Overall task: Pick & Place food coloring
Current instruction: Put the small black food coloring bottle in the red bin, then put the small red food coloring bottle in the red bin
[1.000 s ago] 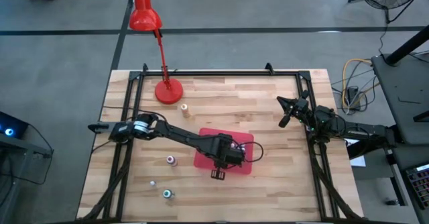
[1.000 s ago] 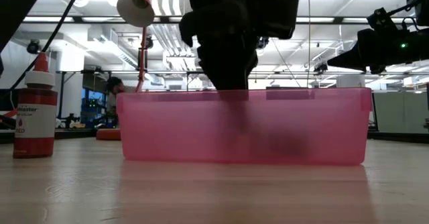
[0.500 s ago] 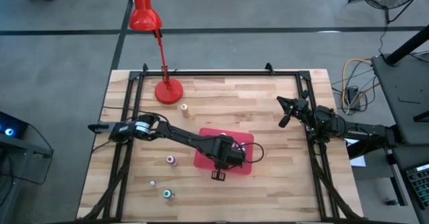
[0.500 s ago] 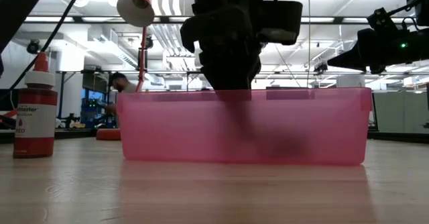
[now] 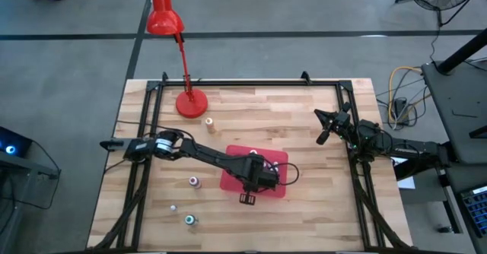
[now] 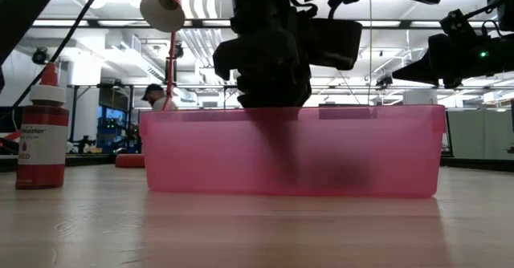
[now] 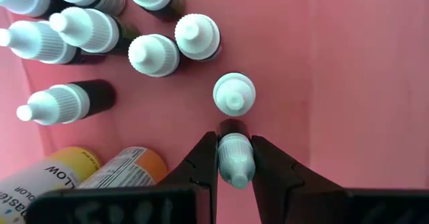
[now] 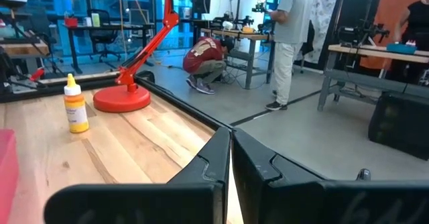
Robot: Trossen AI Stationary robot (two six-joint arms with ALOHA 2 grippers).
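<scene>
Inside the pink bin stand several small food coloring bottles with whitish caps, and two larger ones with orange and yellow labels lie beside them. My left gripper reaches down into the bin and is shut on one small bottle. More bottles stand on the table: pink-topped, green-topped, tiny white, tan. My right gripper waits shut above the table's right edge. My left gripper pinches the small bottle by its whitish cap between its two fingers. The fingers come from above, pointing steeply down. The bottle stays upright, its dark body below the cap toward the bin's floor. Whether its base touches the floor I cannot tell.
A red lamp has its base at the table's far left and its head beyond the far edge. A red-capped bottle stands near the low camera. A black frame runs round the table. People are in the room beyond.
</scene>
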